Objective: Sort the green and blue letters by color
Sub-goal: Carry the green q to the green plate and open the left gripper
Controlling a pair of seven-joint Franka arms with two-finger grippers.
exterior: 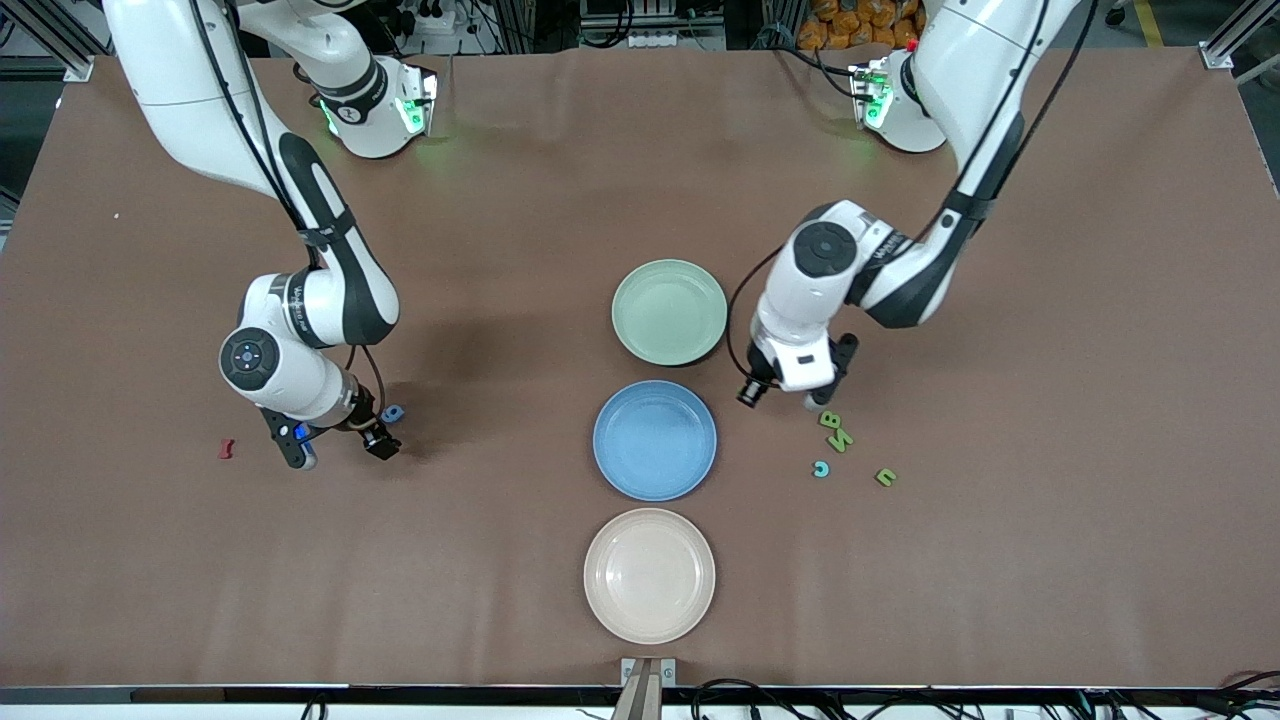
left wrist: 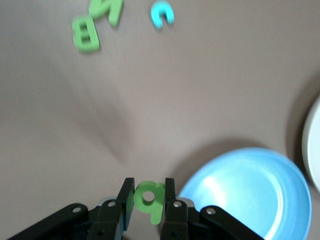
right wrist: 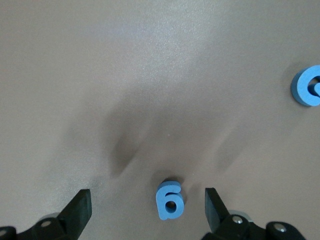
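A: What has the left gripper (left wrist: pixel 148 206) got?
B: It is clamped on a green letter b (left wrist: pixel 149 198), above the tabletop (exterior: pixel 1000 560) beside the blue plate (exterior: pixel 654 440). A green B (left wrist: pixel 85 33), green N (left wrist: pixel 108 10) and blue c (left wrist: pixel 162 15) lie near it; a green u (exterior: pixel 886 477) lies nearer the camera.
A: And the right gripper (right wrist: pixel 148 209)?
B: Spread wide, low over a blue g (right wrist: pixel 169 201), with another blue letter (right wrist: pixel 306 86) near. A dark red letter (exterior: pixel 226 448) lies toward the right arm's end.
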